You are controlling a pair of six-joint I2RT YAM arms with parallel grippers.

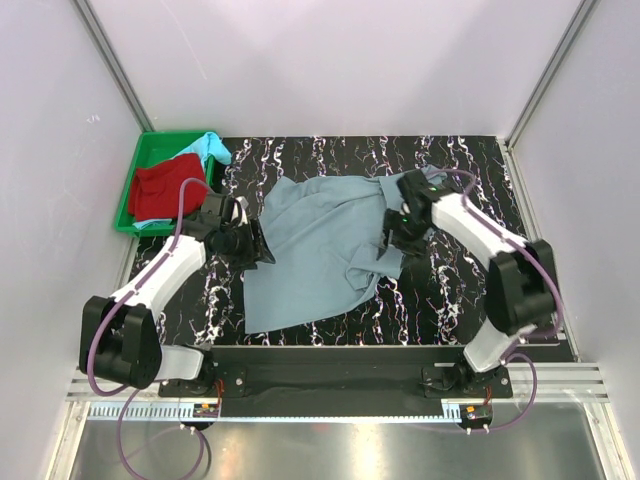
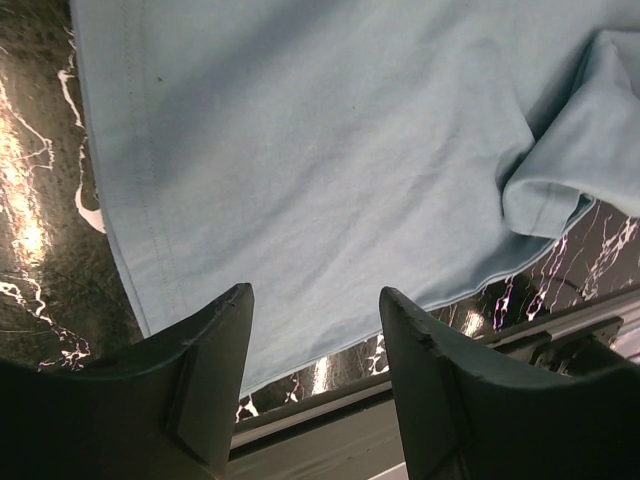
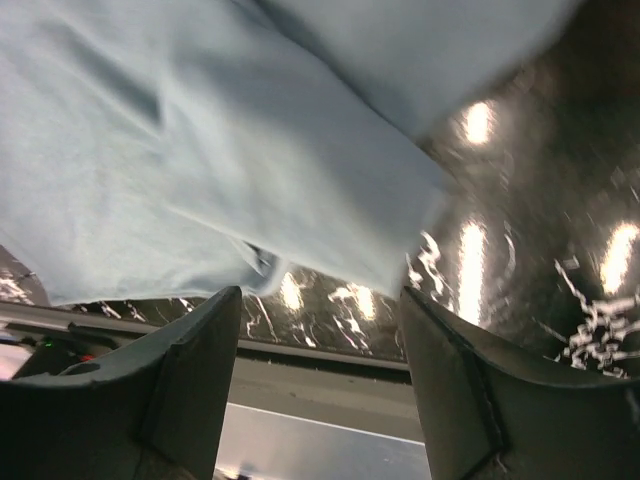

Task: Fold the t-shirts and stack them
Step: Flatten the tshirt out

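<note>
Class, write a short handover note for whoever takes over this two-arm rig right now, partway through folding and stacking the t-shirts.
Grippers: left gripper open and empty, at the left edge of the grey-blue shirt; right gripper open and empty, over its rumpled right side.
Things: grey-blue shirt spread on the table, partly bunched; red shirt and turquoise shirt crumpled in the green tray.
Done: nothing folded or stacked.
Left: fold all three, then stack.

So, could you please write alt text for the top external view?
A large grey-blue t-shirt lies spread but rumpled on a black marbled table, the left tool at its left edge and the right tool over its right side. A green tray at far left holds a red shirt and a turquoise shirt.
</note>
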